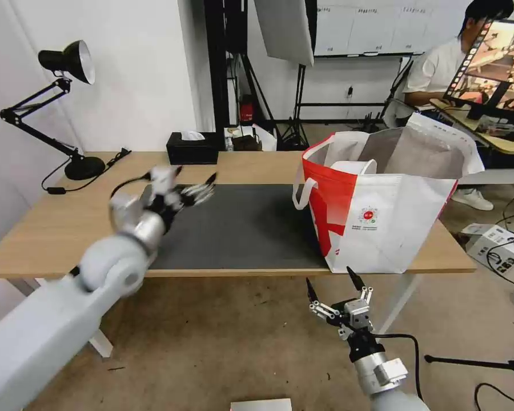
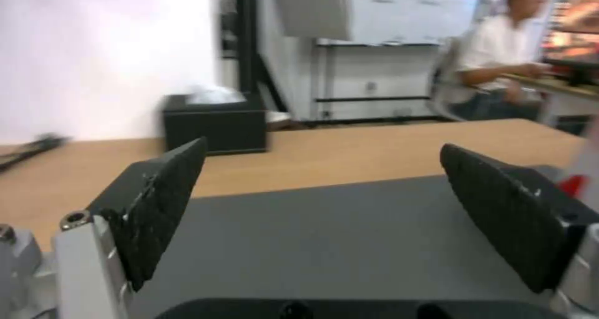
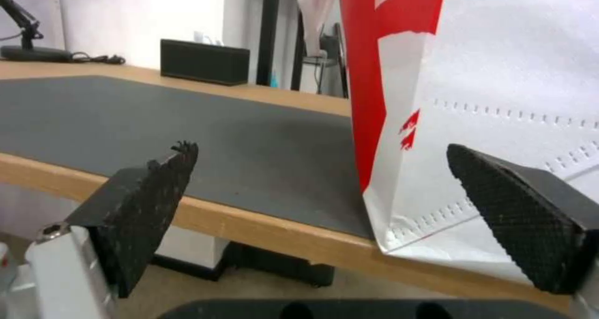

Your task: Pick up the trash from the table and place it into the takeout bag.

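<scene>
Grey mat [image 1: 240, 228] lies bare beside takeout bag [image 1: 394, 217].

white takeout bag [image 1: 394, 228] with red side, dark grey mat [image 1: 240, 228], light-wood table [image 1: 51, 228], black tissue box [image 1: 192, 149]

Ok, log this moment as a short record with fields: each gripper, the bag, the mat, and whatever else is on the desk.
left gripper: open, holding nothing, above the mat's left part
right gripper: open, holding nothing, below the table edge in front of the bag
takeout bag: upright at the table's right end, mouth open
mat: bare where it shows
black tissue box: at the far edge
desk lamp: far left corner
</scene>
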{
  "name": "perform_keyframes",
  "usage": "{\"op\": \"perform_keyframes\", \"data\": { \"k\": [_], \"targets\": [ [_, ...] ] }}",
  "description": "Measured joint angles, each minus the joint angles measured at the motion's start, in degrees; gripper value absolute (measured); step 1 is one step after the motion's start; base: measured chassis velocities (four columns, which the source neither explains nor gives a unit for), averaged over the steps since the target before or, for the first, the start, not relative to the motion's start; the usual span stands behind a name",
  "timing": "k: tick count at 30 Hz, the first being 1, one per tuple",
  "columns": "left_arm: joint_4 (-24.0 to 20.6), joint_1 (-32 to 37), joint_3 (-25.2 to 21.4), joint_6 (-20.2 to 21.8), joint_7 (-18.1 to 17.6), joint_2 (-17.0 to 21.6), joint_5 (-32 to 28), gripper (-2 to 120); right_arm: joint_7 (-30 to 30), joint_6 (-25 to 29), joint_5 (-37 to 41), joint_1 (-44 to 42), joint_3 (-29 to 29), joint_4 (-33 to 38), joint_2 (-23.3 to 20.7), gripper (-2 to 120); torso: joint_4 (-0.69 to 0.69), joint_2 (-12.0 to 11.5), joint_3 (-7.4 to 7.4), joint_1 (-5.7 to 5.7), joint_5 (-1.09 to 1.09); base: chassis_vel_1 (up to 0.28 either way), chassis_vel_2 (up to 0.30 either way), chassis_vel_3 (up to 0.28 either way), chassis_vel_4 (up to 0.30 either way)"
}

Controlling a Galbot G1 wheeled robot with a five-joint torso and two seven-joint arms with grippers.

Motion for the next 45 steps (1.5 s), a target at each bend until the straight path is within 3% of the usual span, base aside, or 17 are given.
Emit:
{"op": "perform_keyframes", "data": {
  "k": [1,3,5,8,9,13,29,37,45],
  "targets": [
    [0.0,0.0,0.0,0.0,0.0,0.0,0.0,100,0.0,0.0,0.0,0.0,0.0,0.0,0.0,100,0.00,0.0,0.00,0.00,0.00,0.000,0.000,0.000,0.000],
    [-1.4,8.7,-6.6,-1.8,-1.4,-2.3,4.7,100,0.0,0.0,0.0,0.0,0.0,0.0,0.0,100,-0.01,0.0,0.00,0.00,0.00,0.000,0.000,0.000,0.000],
    [-1.8,11.2,-8.4,-2.6,-1.4,-3.0,6.4,100,0.0,0.0,0.0,0.0,0.0,0.0,0.0,100,-0.01,0.0,0.00,0.00,0.00,0.000,0.000,0.000,0.000],
    [-3.4,20.8,-14.5,-6.4,-0.3,-6.7,12.2,100,0.0,0.0,0.0,0.0,0.0,0.0,0.0,100,0.01,0.0,0.00,-0.01,0.00,0.000,0.000,0.000,0.000],
    [-3.4,20.8,-14.5,-6.4,-0.3,-6.7,12.2,100,0.0,0.0,0.0,0.0,0.0,0.0,0.0,100,0.01,0.0,0.00,-0.01,0.00,0.000,0.000,0.000,0.000],
    [-5.8,30.2,-18.6,-11.7,1.8,-12.4,20.8,100,0.0,0.0,0.0,0.0,0.0,0.0,0.0,100,0.00,0.0,0.00,-0.01,0.02,0.000,0.000,0.000,0.000],
    [-10.3,44.7,-20.4,-18.9,5.9,-26.3,30.3,100,0.0,0.0,0.0,0.0,0.0,0.0,0.0,100,0.00,0.0,0.01,0.00,0.02,0.000,0.000,0.000,0.000],
    [-9.6,47.2,-19.6,-22.5,6.4,-30.1,34.4,100,0.0,0.0,0.0,0.0,0.0,0.0,0.0,100,0.00,0.0,0.01,0.00,0.01,0.000,0.000,0.000,0.000],
    [-8.3,48.4,-19.1,-24.5,6.6,-31.4,35.1,100,0.0,0.0,0.0,0.0,0.0,0.0,0.0,100,0.00,0.0,0.01,0.00,0.01,0.000,0.000,0.000,0.000]
  ]
}}
